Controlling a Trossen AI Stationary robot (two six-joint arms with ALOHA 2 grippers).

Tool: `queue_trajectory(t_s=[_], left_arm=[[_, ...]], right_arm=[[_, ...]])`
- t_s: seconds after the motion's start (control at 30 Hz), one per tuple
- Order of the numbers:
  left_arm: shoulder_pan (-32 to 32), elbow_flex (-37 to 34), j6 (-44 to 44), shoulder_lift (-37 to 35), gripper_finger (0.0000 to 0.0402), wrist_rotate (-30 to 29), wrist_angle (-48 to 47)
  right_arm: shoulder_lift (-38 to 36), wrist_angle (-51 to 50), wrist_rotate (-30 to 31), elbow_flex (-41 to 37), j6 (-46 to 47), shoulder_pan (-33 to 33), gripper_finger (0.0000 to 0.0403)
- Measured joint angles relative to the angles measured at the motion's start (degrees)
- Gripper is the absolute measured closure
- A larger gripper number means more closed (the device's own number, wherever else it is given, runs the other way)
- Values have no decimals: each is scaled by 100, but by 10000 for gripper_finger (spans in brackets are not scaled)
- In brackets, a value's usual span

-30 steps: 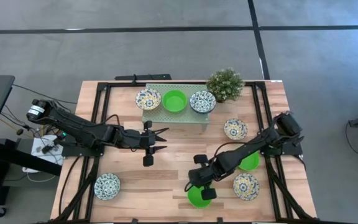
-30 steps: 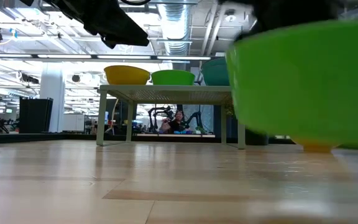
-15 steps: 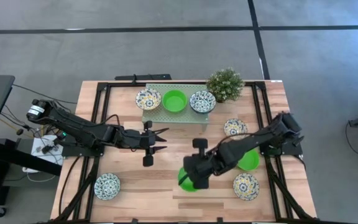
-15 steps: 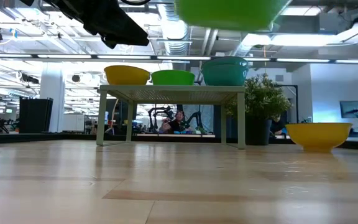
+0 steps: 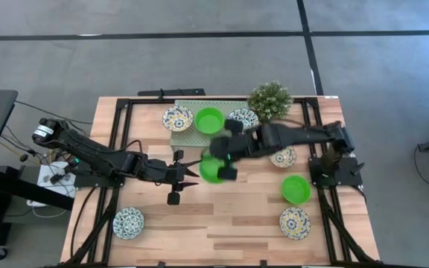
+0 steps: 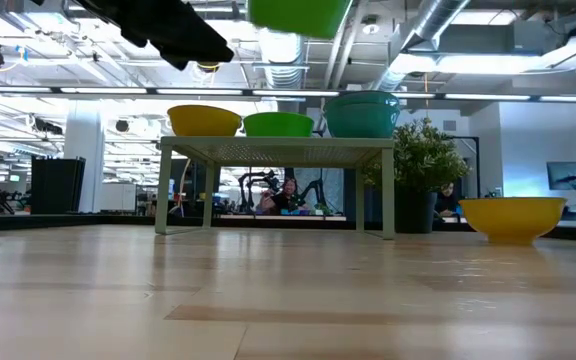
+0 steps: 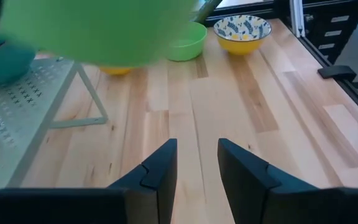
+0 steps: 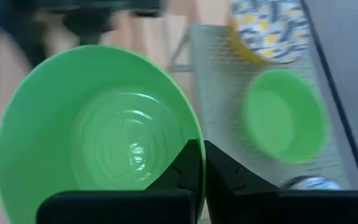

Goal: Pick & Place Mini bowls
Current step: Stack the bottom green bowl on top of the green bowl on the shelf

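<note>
Right gripper: near the table's centre in the high view, its arm stretched in from 3 o'clock; the fingers are pinched together on the rim of a green bowl.
Carried green bowl: held in the air by its rim, just at 6 o'clock of the small shelf; in the low view it hangs high above the shelf top.
Left gripper: reaches in from 9 o'clock and sits just at 9 o'clock of the carried bowl; its fingers stand apart with nothing between them.
Shelf: a pale green perforated stand at 12 o'clock on the table.
Bowls on the shelf: a yellow-and-blue patterned bowl at its 9 o'clock end, a plain green bowl in the middle, a blue patterned bowl at its 3 o'clock end, partly covered by the right arm.
Second green bowl on the table: lies at 3 to 4 o'clock of the table's centre, apart from both grippers.
Patterned bowl by the arm: at 3 o'clock, half hidden under the right arm.
Patterned bowl, right corner: at 5 o'clock, just at 6 o'clock of the second green bowl.
Patterned bowl, left corner: at 7 o'clock, well apart from the others.
Potted plant: at 1 o'clock, just beside the shelf's 3 o'clock end.
Table: light wooden planks in a black frame.
</note>
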Motion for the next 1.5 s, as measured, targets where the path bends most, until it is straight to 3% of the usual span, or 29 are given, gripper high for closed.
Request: queue_trajectory(t_s=[0.33, 0.63, 0.83, 1.5], left_arm=[[-29, 1, -5, 0, 284, -6, 1], [-29, 0, -9, 0, 284, -6, 6], [-29, -1, -10, 0, 284, -6, 8], [-29, -1, -12, 0, 284, -6, 1]], right_arm=[[-1, 246, -46, 144, -237, -1530, 401], [24, 837, -1029, 57, -236, -2462, 401], [26, 924, -1376, -132, -238, -2701, 401], [28, 1342, -1384, -599, -537, -2710, 401]])
